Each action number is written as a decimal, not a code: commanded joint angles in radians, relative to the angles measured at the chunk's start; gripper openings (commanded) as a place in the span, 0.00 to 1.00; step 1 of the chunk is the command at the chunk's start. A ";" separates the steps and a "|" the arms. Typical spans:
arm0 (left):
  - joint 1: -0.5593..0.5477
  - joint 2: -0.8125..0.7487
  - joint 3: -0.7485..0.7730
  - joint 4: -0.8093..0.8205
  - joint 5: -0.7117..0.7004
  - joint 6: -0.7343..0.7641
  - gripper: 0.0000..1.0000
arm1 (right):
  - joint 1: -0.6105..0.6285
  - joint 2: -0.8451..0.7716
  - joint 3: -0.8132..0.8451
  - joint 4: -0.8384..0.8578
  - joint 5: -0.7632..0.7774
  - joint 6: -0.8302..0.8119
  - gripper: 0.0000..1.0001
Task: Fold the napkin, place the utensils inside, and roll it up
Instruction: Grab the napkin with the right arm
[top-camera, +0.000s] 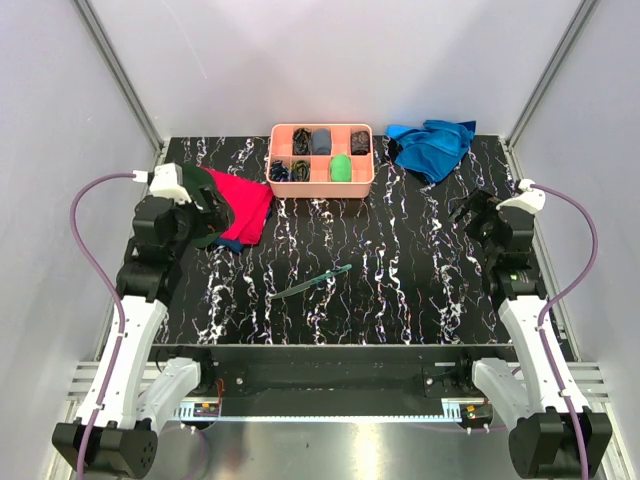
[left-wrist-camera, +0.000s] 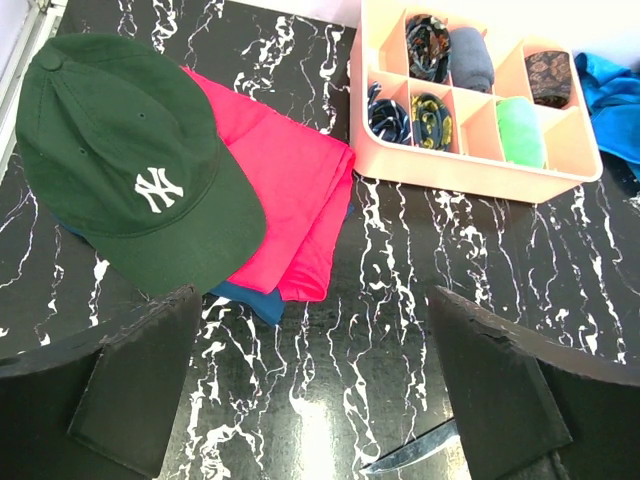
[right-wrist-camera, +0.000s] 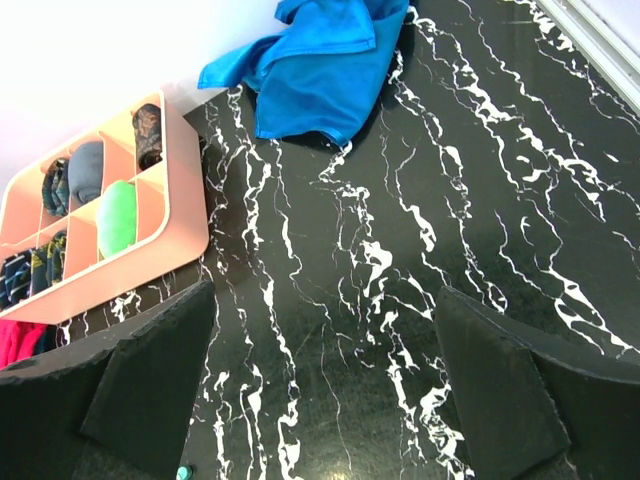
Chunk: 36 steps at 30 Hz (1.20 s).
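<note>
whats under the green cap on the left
The green cap lies partly on a folded red cloth, and the edge of a dark blue cloth peeks out beneath that. Whatever sits under the cap's crown is covered and cannot be seen.

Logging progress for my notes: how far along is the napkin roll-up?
Nothing looks done: the crumpled bright blue cloth napkin lies unfolded at far right, and the slim dark teal plastic utensils lie bare at centre. Nothing is in hand: the left pincer and right pincer are open and empty. Folding, loading and rolling remain.
</note>
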 joint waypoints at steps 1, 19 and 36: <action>0.002 -0.041 -0.003 0.052 -0.005 -0.013 0.99 | 0.001 -0.013 0.062 -0.020 0.021 0.005 1.00; 0.002 -0.105 -0.060 0.061 -0.056 0.020 0.99 | 0.001 0.731 0.748 -0.301 -0.091 -0.005 1.00; 0.002 -0.064 -0.059 0.051 -0.067 0.025 0.99 | 0.001 1.545 1.471 -0.505 0.113 -0.034 1.00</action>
